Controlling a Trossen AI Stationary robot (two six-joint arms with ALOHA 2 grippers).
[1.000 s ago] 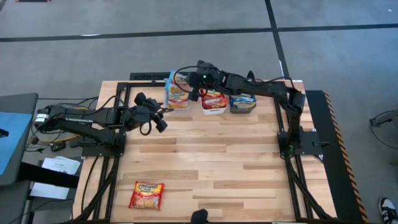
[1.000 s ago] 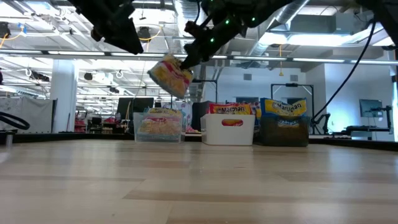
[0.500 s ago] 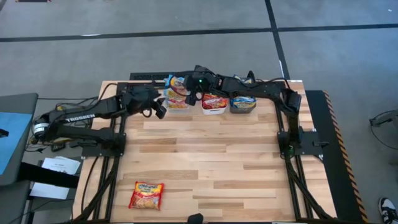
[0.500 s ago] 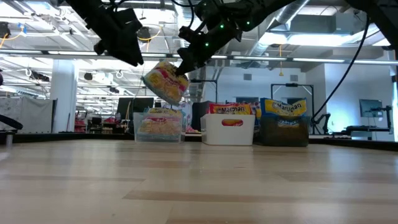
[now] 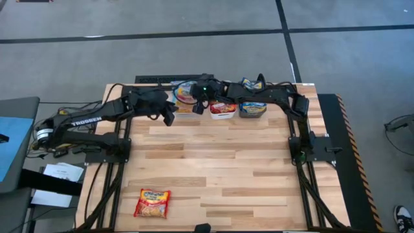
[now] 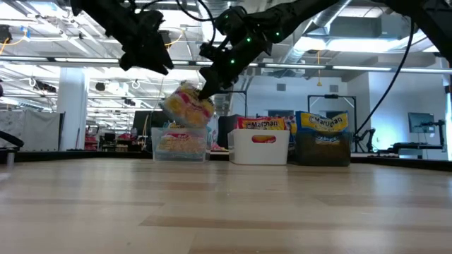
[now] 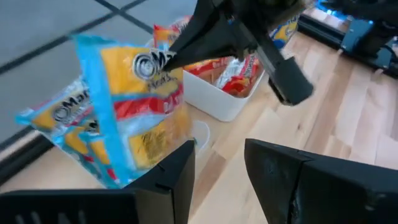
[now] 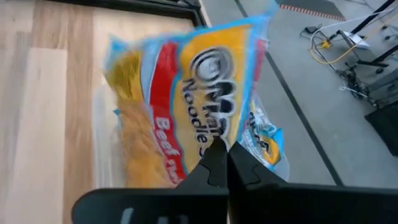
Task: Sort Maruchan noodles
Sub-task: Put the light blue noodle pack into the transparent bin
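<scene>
Right gripper [image 6: 207, 86]: I read its fingers clamped on 1 yellow Maruchan beef noodle packet [image 6: 187, 106], hanging just above the clear bin [image 6: 179, 144]. Left gripper [image 5: 169, 114]: fingers parted, empty, just beside that bin. 1 red packet [image 5: 152, 202] lies at the table's [image 5: 220, 168] near edge.

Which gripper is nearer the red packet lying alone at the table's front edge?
Left, slightly. The left gripper hovers beside the clear bin, far behind the red packet; the right gripper is farther back over that bin.

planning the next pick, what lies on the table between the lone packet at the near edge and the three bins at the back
Nothing: in the high view only bare wood separates the lone packet from the clear bin, white bin and dark bin.
</scene>
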